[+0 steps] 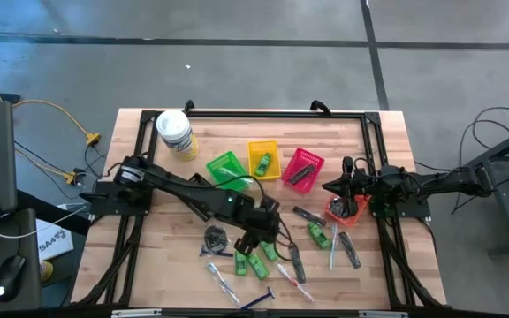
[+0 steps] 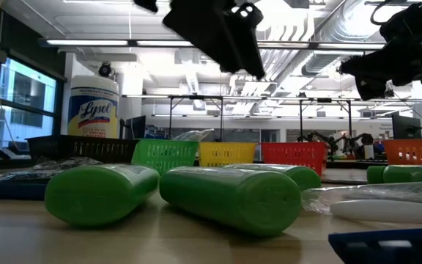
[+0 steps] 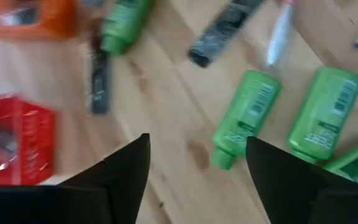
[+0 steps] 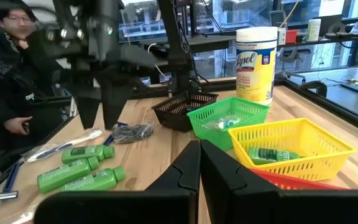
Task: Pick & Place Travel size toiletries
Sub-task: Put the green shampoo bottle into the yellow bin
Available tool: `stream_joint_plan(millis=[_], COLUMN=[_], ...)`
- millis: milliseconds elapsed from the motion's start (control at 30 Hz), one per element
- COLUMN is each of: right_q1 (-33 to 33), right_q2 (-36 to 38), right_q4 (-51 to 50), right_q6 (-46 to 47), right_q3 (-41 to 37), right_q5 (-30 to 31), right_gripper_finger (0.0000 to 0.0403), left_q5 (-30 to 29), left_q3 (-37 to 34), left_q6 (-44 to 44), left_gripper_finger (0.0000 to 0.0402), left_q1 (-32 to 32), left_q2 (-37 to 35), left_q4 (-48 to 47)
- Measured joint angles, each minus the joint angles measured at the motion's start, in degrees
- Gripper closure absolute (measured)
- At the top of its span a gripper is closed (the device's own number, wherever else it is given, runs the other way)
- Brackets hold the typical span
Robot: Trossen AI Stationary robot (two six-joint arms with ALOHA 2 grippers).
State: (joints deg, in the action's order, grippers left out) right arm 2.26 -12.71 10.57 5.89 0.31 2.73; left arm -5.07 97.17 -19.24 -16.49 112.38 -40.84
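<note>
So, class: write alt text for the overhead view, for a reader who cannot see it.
Over a wooden table, the left gripper hangs open above green bottles. Combs, razors and toothbrushes lie nearby, with green, yellow and pink baskets behind. The right gripper waits shut beside an orange basket.

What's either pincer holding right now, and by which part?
Nothing. The left pincer hangs open above the green bottles with only bare wood and the capped end of a bottle below showing between its fingers. The right pincer is shut empty, over by the baskets.
</note>
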Motion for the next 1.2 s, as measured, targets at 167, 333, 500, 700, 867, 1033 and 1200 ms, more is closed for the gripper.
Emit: stream_joint_plan(millis=[167, 333, 500, 700, 867, 1033, 1200], right_q1=[0.00, -0.02, 0.00, 0.00, -0.01, 0.00, -0.02], right_q2=[0.00, 0.00, 0.00, 0.00, 0.00, 0.00, 0.02], right_q4=[0.04, -0.26, -0.75, -1.09, -0.95, -0.96, -1.16], right_q6=[-0.07, -0.08, -0.08, -0.08, -0.10, -0.09, -0.10], right_q3=[0.00, 0.01, -0.01, -0.02, -0.01, 0.00, 0.00], right_q5=[0.10, -0.55, -1.66, -1.45, -1.12, -1.16, -1.32], right_gripper_finger=[0.0399, 0.0399, 0.0399, 0.0399, 0.0399, 0.0399, 0.0399], left_q5=[5.30, 10.63, 11.85, 15.44, 18.48, 18.59, 18.08], left_q3=[-0.04, -0.12, -0.11, -0.15, -0.28, -0.28, -0.19], left_q6=[-1.51, -2.46, -3.55, -4.31, -4.31, -4.33, -4.52], left_gripper_finger=[0.0130, 0.0129, 0.0129, 0.0129, 0.0129, 0.0129, 0.0131], left_q1=[0.02, 0.00, 0.37, 1.58, 2.77, 2.67, 2.59], left_q2=[2.93, 6.43, 8.86, 9.82, 10.95, 13.46, 14.36], left_q4=[2.26, 4.29, 4.72, 4.78, 5.85, 7.68, 9.97])
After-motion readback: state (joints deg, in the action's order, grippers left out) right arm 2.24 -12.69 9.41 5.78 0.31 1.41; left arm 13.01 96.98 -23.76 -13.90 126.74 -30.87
